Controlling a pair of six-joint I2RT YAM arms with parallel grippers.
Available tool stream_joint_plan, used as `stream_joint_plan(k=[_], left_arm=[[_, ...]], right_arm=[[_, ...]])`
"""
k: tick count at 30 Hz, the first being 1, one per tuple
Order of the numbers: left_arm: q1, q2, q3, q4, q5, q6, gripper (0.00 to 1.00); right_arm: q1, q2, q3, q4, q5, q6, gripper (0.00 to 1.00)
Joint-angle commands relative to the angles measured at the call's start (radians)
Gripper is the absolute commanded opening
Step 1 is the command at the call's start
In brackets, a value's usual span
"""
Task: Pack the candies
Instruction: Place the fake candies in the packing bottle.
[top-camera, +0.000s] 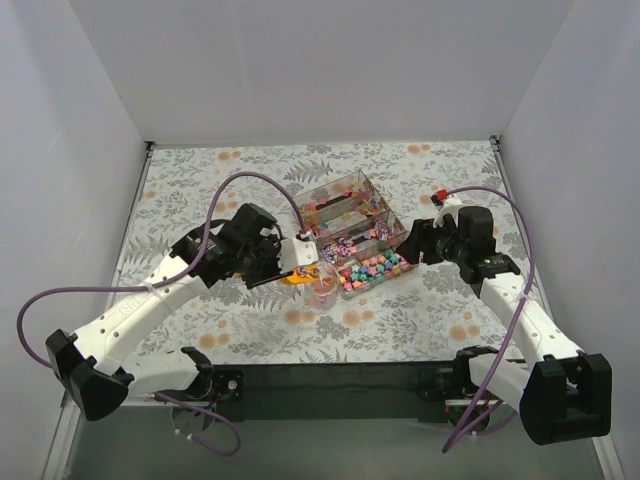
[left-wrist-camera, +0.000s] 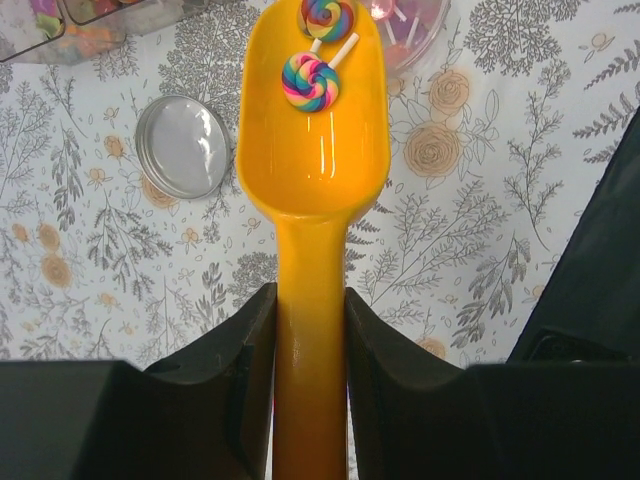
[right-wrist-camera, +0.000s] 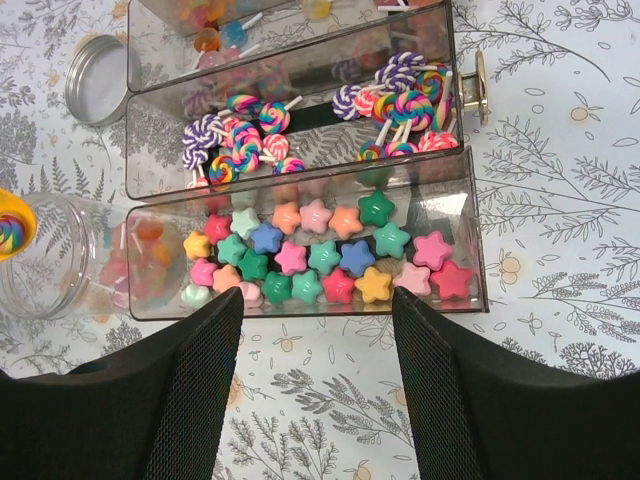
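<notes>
Entry, pose only. My left arm runs from its base at the near left, forearm stretched far and rightward, with the wrist well above the table near the middle of the scene. My left jaws are closed on the handle of the orange scoop. Both fingers press its sides, and the bowl points away from the wrist.

My right arm rises from its base at the near right and reaches far and leftward, wrist tilted down. My right jaws stand wide apart, with the fingers well separated.

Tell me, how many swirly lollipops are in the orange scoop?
2. One lollipop lies mid-bowl in the scoop; the other lollipop sits at its tip, cut off by the picture's edge. More may hide beyond.
</notes>
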Motion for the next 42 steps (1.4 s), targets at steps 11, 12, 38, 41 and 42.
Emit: stream_joint_plan(k=[11,12,38,41,42], left_arm=[[-0.197,0.143,0.203,-0.189,-0.285,-0.065,0.0],[-0.206,0.154,0.208,-0.205,-0.302,-0.07,0.0],[-0.397,0.287,0.295,-0.335,-0.543,-0.142,0.0],[-0.398,0.296,0.304,-0.338,-0.575,-0.137,0.0],[-0.412,0.309,0.306,-0.335,-0.567,-0.133,0.0]], right_arm=[[0.004,-0.03,-0.019,0.019,-0.015,-0.001,0.68],[0.004,-0.03,-0.019,0.018,-0.015,-0.001,0.68],[0.004,-0.033,-0.025,0.018,-0.024,0.0,0.68],[0.004,-0.025,-0.022,0.022,-0.031,0.003,0.68],[0.004,-0.022,-0.022,0.024,-0.035,0.005,0.68]])
